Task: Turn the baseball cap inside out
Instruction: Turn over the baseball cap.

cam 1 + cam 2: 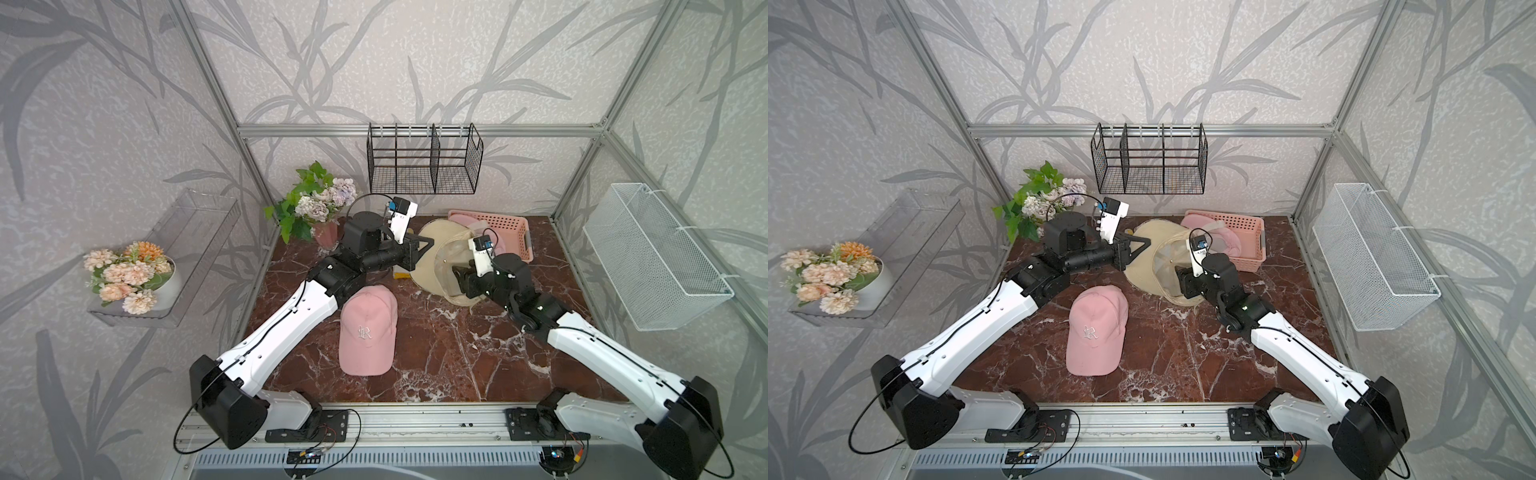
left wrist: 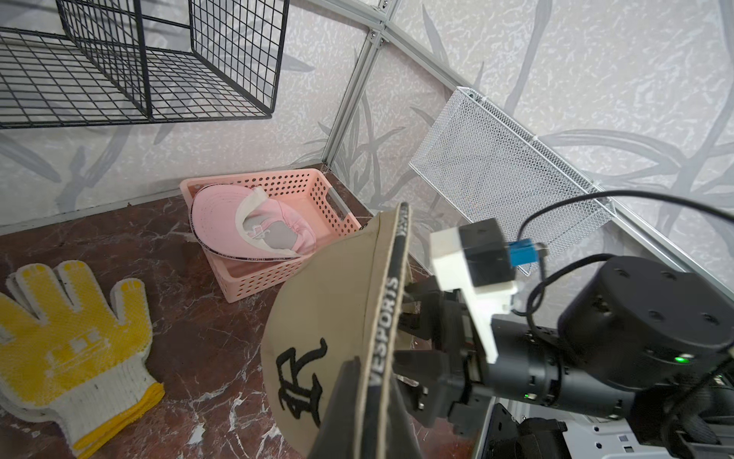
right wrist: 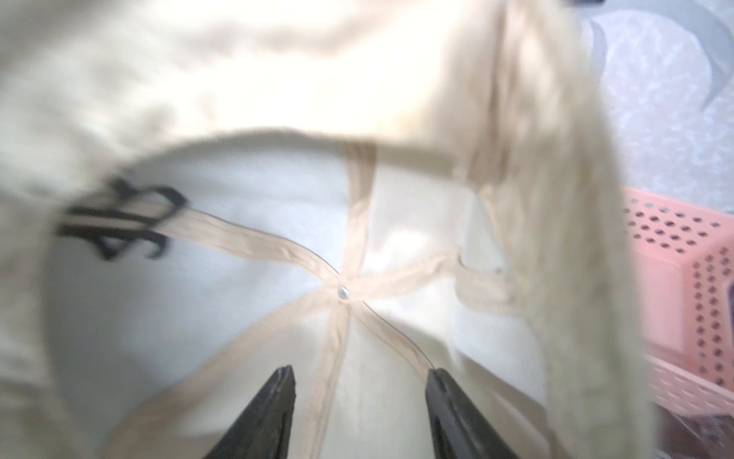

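The beige baseball cap is held up on edge at the back of the table. Its open underside faces my right arm. My left gripper is shut on the cap's brim, whose edge tape has white lettering. A black embroidered logo shows on the front panel. My right gripper is inside the crown. Its jaws stand open, close to the lining, with nothing gripped. The seam tapes meet at the top rivet.
A pink cap lies crown up at the front left of the table. A pink basket at the back right holds another pink cap. A yellow glove lies beside the beige cap. A flower vase stands at the back left.
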Tool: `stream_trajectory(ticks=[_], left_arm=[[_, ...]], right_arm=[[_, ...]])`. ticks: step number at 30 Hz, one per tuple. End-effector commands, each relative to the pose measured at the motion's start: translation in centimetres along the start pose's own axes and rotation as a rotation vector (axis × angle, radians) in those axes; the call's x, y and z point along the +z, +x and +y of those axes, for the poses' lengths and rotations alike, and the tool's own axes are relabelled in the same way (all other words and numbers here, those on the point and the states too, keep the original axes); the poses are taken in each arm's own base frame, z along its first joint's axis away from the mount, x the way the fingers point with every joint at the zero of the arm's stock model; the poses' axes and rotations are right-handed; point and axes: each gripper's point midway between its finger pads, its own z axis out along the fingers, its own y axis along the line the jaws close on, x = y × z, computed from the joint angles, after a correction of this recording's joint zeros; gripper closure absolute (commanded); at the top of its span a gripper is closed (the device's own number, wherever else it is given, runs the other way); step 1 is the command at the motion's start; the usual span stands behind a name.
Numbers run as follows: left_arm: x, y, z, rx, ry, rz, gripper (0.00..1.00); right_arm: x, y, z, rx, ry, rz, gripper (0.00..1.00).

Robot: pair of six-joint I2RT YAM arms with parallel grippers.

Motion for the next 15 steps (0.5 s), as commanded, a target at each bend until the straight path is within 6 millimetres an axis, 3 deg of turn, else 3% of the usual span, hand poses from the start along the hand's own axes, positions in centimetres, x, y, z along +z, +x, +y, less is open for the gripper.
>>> stream_trajectory(ticks=[1,5,12,15], left_arm=[[0.3,-2.0,-1.6,0.008,0.073,-0.051,1.0],[0.8,-2.0,-1.8,-0.019,0.094,-0.057,1.0],[0.9,-2.0,-2.5,-0.066,0.137,-0.056,1.0],[0.9,-2.0,-2.8,-0.08,0.154,-0.05,1.0]], right_arm=[[0.1,-2.4,2.3,0.001,-0.128,-0.117,0.49],[1.5,-2.8,3.3,0.058,-0.187,-0.153,0.59],[4.7,-0.8,5.0,0.076,-0.245,-0.042,0.6],[4.7,-1.4,4.7,0.073,-0.23,-0.097,0.61]])
